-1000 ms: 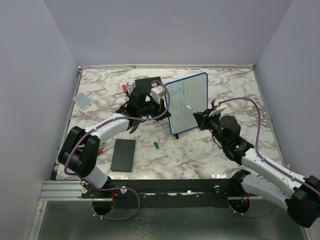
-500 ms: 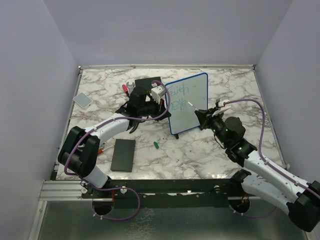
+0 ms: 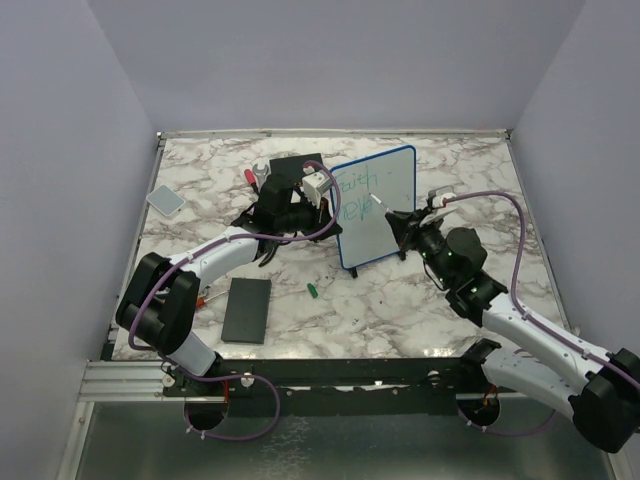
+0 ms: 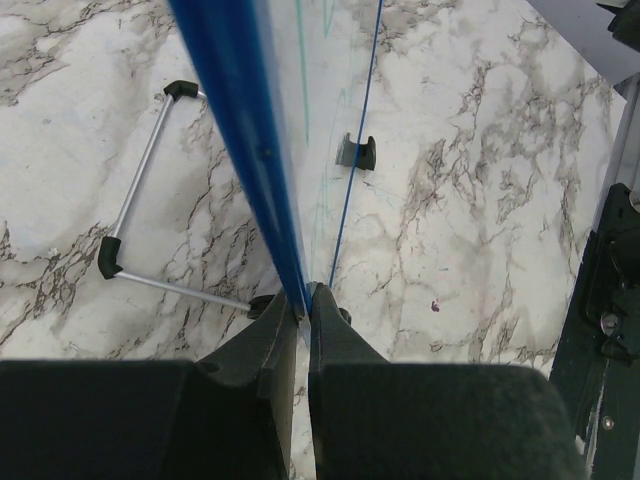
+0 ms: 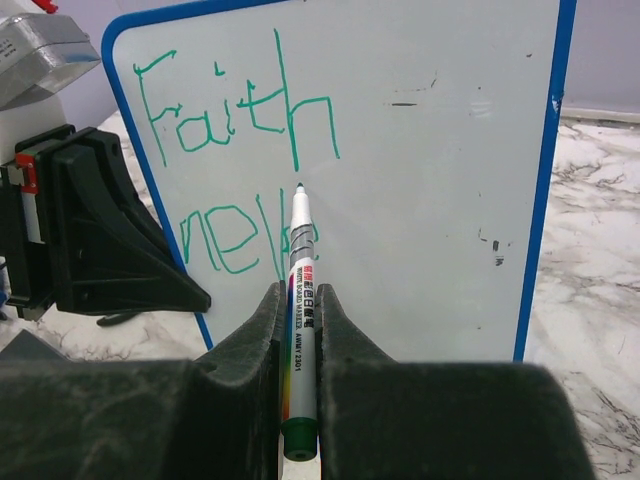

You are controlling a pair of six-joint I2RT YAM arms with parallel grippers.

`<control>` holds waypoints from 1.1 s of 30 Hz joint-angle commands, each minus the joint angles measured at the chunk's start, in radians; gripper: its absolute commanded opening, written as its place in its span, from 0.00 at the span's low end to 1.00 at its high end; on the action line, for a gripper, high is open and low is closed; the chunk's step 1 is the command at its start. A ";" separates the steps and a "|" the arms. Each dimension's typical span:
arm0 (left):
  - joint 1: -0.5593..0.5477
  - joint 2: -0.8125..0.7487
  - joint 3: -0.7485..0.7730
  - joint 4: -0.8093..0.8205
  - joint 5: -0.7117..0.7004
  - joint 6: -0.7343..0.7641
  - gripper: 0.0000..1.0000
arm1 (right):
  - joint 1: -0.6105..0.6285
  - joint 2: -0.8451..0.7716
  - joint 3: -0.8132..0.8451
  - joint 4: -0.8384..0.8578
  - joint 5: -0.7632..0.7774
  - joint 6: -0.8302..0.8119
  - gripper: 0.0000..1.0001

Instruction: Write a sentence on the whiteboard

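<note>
1. two lines of thin green handwritten lettering point(image 5: 235, 110) show on the small upright white board with a blue rounded-corner frame point(image 5: 430, 150). the upper line reads "faith". below it is a shorter word, roughly "nel" plus a stroke partly hidden behind the white-barrelled green whiteboard marker point(image 5: 300, 250).
2. most of the white face to the right of the right tool point(image 5: 300, 300) is blank. i judge the sentence started but far from finished, with the second line mid-word.
3. the right tool is pinching the marker. its tip points ahead of the tool at the face, between the two lines. whether the tip touches the face i cannot tell.
4. the left tool point(image 4: 303, 300) is pressed together on the board's blue left edge, which rises straight ahead of its fingertips. this holds the board upright on the marble-patterned desk point(image 4: 470, 200).
5. writing has open room rightward, away from the left tool, as far as the blue right edge, and the lower half has space for more.
6. the left tool's black body sits just beside the line starts, so strokes there look tight.
7. nearer the arm bases than either tool lie a flat black rectangular slab point(image 3: 247, 308) and a small green piece point(image 3: 312, 290), likely a cap. both are apart from the board.
</note>
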 commanded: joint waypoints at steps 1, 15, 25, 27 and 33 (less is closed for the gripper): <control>-0.006 0.022 -0.003 -0.079 -0.035 0.041 0.00 | 0.000 0.024 0.031 0.025 0.008 -0.012 0.00; -0.007 0.021 -0.003 -0.080 -0.033 0.040 0.00 | 0.000 -0.015 0.006 -0.040 0.100 0.003 0.01; -0.006 0.018 -0.002 -0.080 -0.033 0.040 0.00 | 0.000 -0.001 -0.015 -0.108 0.053 0.023 0.01; -0.008 0.019 -0.002 -0.080 -0.034 0.040 0.00 | 0.000 0.006 -0.021 -0.126 0.048 0.029 0.01; -0.006 0.018 -0.002 -0.081 -0.034 0.039 0.00 | 0.000 0.005 -0.053 -0.165 0.035 0.067 0.01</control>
